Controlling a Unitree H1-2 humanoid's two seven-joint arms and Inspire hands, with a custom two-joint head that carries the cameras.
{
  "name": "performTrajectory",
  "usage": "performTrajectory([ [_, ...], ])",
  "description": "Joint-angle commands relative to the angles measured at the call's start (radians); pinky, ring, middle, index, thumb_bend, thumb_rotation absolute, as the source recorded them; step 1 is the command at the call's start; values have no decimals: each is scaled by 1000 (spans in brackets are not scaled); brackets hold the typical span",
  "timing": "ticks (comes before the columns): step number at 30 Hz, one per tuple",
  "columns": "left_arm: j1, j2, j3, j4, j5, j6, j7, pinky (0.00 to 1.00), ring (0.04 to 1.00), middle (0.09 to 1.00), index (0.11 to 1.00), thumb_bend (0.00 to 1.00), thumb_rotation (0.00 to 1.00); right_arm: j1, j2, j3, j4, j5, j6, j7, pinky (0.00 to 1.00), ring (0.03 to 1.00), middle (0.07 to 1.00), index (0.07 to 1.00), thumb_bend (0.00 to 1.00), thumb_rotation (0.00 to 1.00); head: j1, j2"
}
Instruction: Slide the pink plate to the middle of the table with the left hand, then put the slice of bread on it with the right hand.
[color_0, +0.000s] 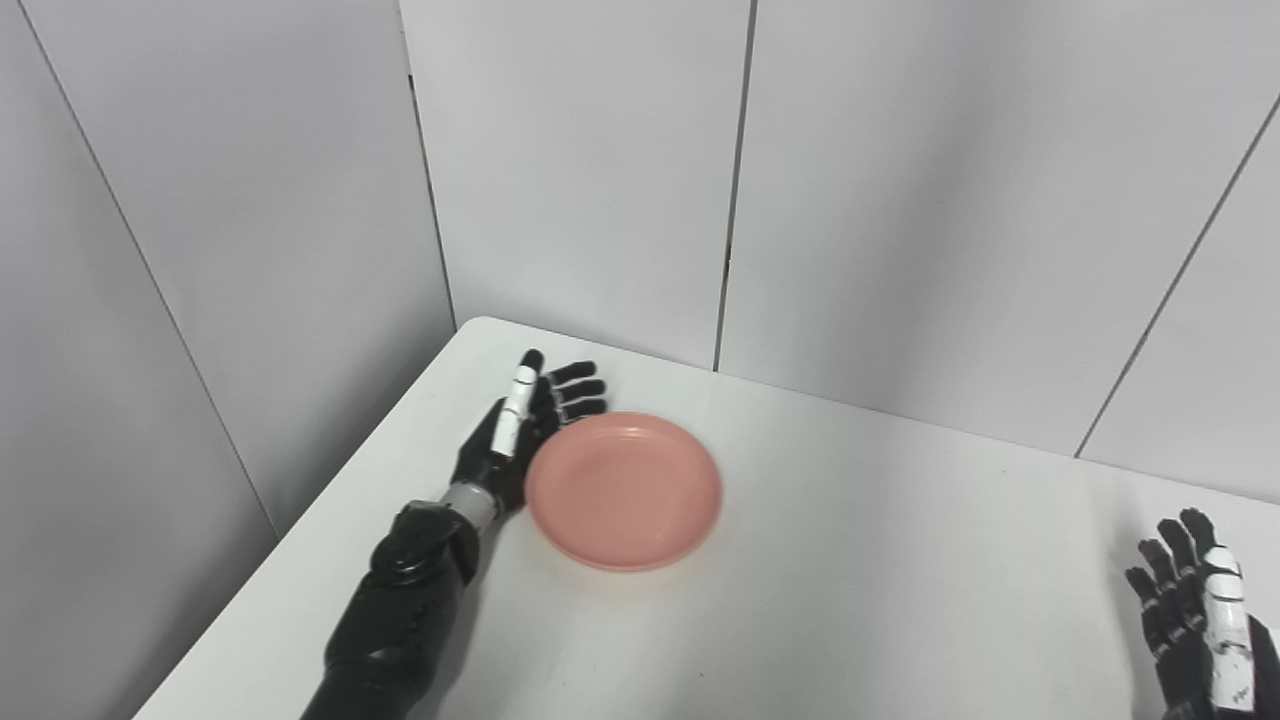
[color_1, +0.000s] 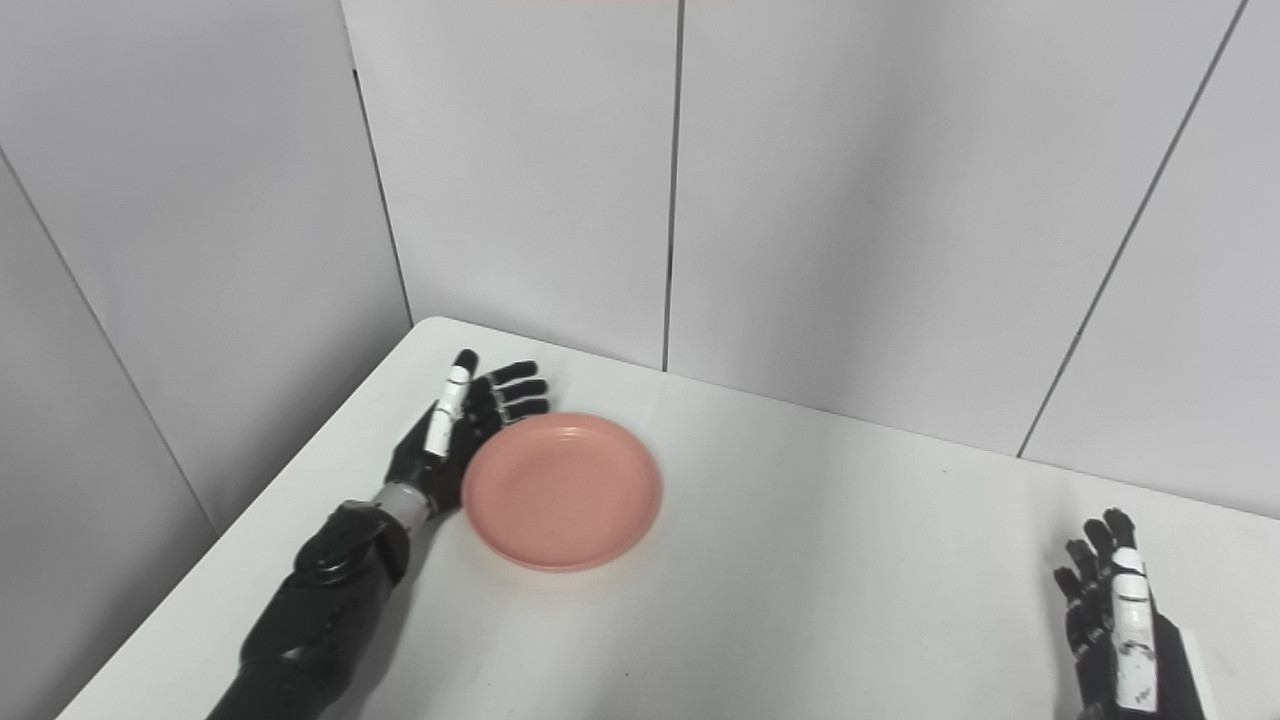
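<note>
Open black left hand (color_0: 520, 430) stands edge-on against the round pink plastic plate (color_0: 624, 490), apparently touching its left rim. Push rightward, low and steady. Right hand (color_1: 1120, 625) waits, fingers spread.

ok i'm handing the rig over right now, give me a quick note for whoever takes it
Left robot hand: open, palm against the left rim of the pink plate, holding nothing.
Right robot hand: open, resting at the near right of the table, holding nothing.
Plate: empty, on the left part of the table, not yet in the middle.
Bread: not in either view.
Done: nothing certain. Left: slide the plate to the middle, then find the bread and put it on.
</note>
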Motion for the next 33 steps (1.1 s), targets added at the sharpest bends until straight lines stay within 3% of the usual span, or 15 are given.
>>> performTrajectory([
  [1, -21, -22, -14, 25, -8, 16, -32, 777, 769, 770, 749, 717, 1000, -22, -6, -2, -37, 6, -11, 4, 1000, 1000, 1000, 1000, 568, 898, -6, 2],
  [10, -17, -109, -54, 41, 19, 4, -13, 823, 817, 824, 790, 668, 1000, -22, 5, 1, -34, -4, -10, -10, 1000, 1000, 1000, 1000, 567, 883, -67, 8],
  [12, -10, -131, -51, 29, 21, 5, 4, 829, 808, 816, 786, 657, 1000, -21, 1, 8, -30, -6, -16, -1, 1000, 1000, 1000, 1000, 548, 940, -90, 13],
  [21, 61, -231, -70, -78, 18, 37, 30, 974, 900, 859, 799, 673, 1000, -22, 5, 19, 61, -12, -153, 60, 1000, 988, 998, 1000, 595, 932, -269, 40],
  [26, 104, -260, -83, -143, 32, 37, 44, 934, 890, 858, 807, 669, 1000, -20, 33, 36, 66, -41, -173, 41, 993, 964, 975, 982, 693, 887, -367, 59],
  [33, 164, -305, -102, -207, 28, 24, 56, 919, 891, 877, 818, 679, 1000, -20, 73, 52, 36, -68, -144, 7, 986, 960, 974, 975, 665, 867, -450, 79],
])
